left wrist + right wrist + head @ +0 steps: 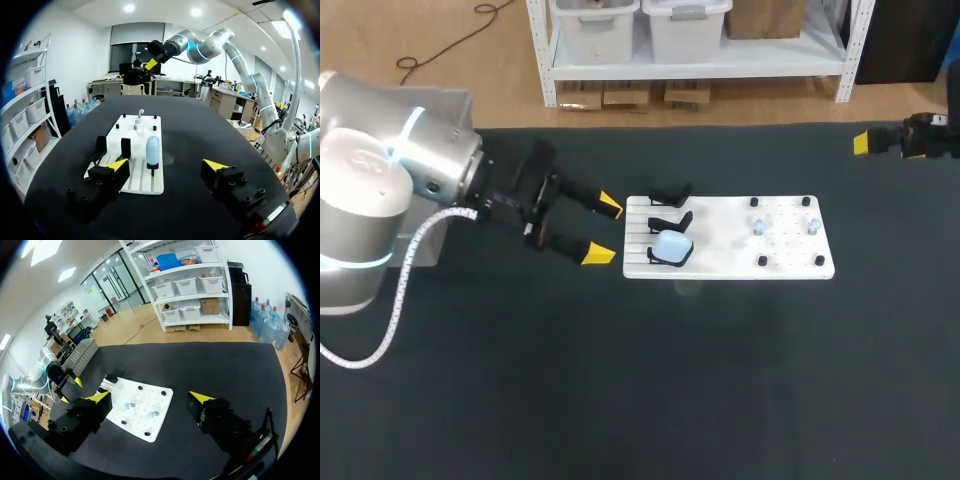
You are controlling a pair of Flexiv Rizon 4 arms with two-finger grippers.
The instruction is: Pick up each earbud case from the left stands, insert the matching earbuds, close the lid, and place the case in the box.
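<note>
**Both hands open, one case waiting on its stand**

My left gripper (pixel 604 230) hangs low over the black table (pixel 620 400), just beside the left end of the white board (pixel 720 264). Its fingers are spread wide and hold nothing. Seen from my left wrist, the board lies straight ahead of the yellow tips.

Three black stands sit in a row at the board's left end. The nearest stand (pixel 669 258) carries the pale earbud case (pixel 672 244), standing upright in its cradle. The middle stand (pixel 672 222) and the far stand (pixel 670 194) are bare.

On the board's right half, inside a ring of small black pegs (pixel 762 261), two pale earbuds (pixel 758 226) stand apart from each other, well clear of the case.

My right gripper (pixel 150 397) is well away, out over the far right corner of the table. Its fingers too stand wide apart, with nothing between them; the board lies below and ahead of it.
</note>
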